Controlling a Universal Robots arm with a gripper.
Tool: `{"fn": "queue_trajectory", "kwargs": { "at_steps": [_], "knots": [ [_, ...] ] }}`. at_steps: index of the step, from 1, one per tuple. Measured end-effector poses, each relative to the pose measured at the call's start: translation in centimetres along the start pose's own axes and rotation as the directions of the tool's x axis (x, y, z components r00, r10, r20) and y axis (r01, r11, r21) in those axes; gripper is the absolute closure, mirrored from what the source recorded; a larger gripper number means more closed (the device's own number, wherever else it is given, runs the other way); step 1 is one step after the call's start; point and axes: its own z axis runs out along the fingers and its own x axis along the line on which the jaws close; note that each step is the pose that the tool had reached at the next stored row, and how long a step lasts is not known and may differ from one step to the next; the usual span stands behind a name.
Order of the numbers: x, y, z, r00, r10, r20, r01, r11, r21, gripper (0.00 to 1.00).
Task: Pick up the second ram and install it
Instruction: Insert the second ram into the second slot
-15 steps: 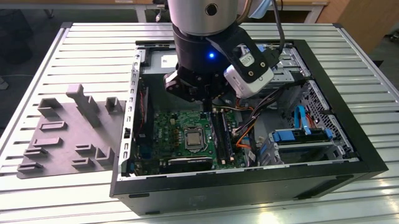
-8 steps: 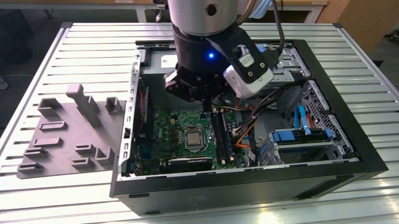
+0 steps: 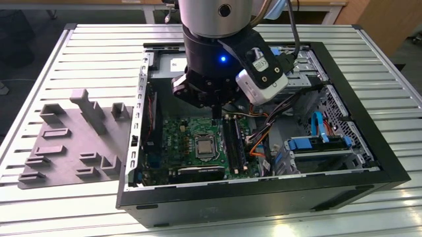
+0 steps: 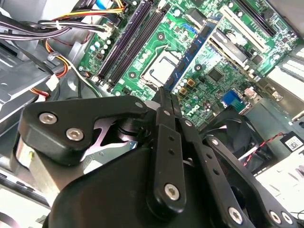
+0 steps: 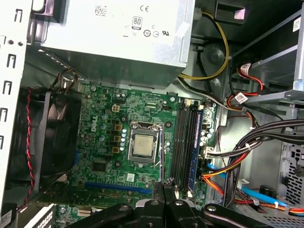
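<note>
Gripper: the gripper [image 4: 165, 97] is squeezed shut on the ram, one finger on each flat side.
Ram: the ram [image 4: 194, 52] sticks out past the fingertips, long and thin. In the second wrist view its blue side with small parts shows. In the first wrist view it is only a thin dark line, seen from its edge.
Where: it hangs in the air inside the case [image 3: 264, 190], above the green board [image 5: 104, 142] and over one edge of the square chip [image 5: 142, 145].
Slots: the long black slots [image 5: 183, 142] lie just beside the ram and run the same way as it. The ram is not in a slot yet. One slot looks like it has a blue stick in it, but I am not sure.
Weight: I think it is very light.
Stiff or soft: it looks stiff and flat, but it is thin, so a bend or twist could crack it.
Slippery: the sides look smooth, so it could slide if the squeeze is weak.
Fragile: the small parts on its sides look easy to hurt, so it needs a firm but gentle grip.
Where to hold: the flat sides, up by the top edge, so the bottom edge stays free. I cannot tell which part of its length the fingers have.
</note>
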Motion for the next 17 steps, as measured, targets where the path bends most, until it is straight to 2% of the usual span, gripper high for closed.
{"fn": "queue_trajectory", "kwargs": {
  "at_steps": [17],
  "knots": [
    [0.01, -0.01, 0.51, 1.0, 0.0, 0.0, 0.0, 1.0, 0.0, 0.88]
  ]
}}
